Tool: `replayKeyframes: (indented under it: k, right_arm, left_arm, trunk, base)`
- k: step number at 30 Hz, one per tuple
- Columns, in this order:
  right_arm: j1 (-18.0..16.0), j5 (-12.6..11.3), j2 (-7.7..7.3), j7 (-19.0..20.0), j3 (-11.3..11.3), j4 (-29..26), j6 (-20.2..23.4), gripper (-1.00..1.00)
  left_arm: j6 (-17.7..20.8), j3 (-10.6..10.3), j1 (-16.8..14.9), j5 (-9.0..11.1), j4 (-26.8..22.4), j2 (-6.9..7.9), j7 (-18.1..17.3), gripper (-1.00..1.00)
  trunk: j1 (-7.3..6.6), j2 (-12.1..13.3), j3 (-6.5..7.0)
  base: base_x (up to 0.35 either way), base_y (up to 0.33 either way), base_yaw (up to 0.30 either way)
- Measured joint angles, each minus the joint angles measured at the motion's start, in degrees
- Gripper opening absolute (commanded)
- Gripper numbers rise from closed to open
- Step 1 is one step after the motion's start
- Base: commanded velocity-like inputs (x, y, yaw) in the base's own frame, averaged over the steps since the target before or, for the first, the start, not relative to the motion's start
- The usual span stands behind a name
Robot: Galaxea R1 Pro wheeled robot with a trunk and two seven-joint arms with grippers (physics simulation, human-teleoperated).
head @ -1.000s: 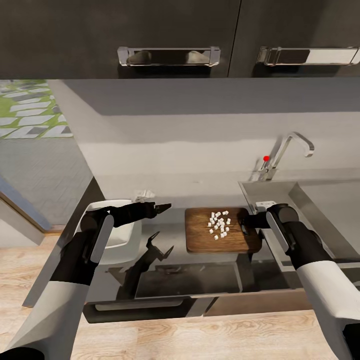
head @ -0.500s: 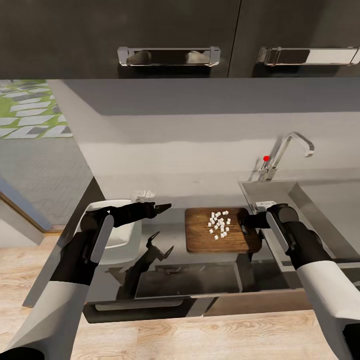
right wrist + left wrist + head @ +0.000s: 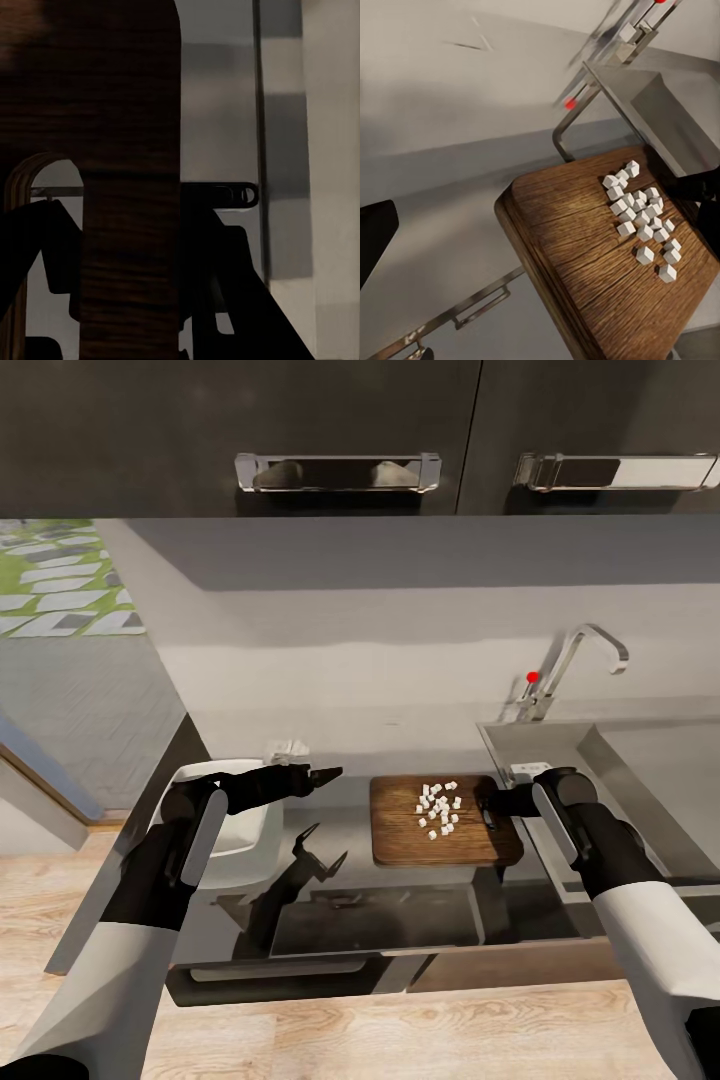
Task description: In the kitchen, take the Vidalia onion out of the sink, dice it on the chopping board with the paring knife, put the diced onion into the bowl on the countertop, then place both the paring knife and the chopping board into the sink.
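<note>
Kitchen (sink [image 3: 590, 760], cabinets [image 3: 340, 430])

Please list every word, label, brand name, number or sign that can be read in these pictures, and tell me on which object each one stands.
There is no readable text in any view.
The chopping board with the diced onion carries no lettering.
The bowl is plain white.
The sink has no brand mark; the faucet has only a red dot on its lever, not a sign.
The cabinet handles show reflections, not writing.
</note>
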Motion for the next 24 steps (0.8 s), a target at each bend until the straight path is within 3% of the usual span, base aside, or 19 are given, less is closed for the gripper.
replayKeyframes:
  k: [24]
  right_arm:
    - [0.0, 0.0, 0.00, 0.1, 0.0, 0.0, 0.0, -1.00]
  left_arm:
    - [0.0, 0.0, 0.0, 0.0, 0.0, 0.00, 0.0, 1.00]
  trunk:
    - [0.00, 0.0, 0.00]
  base:
    - [0.000, 0.000, 0.000]
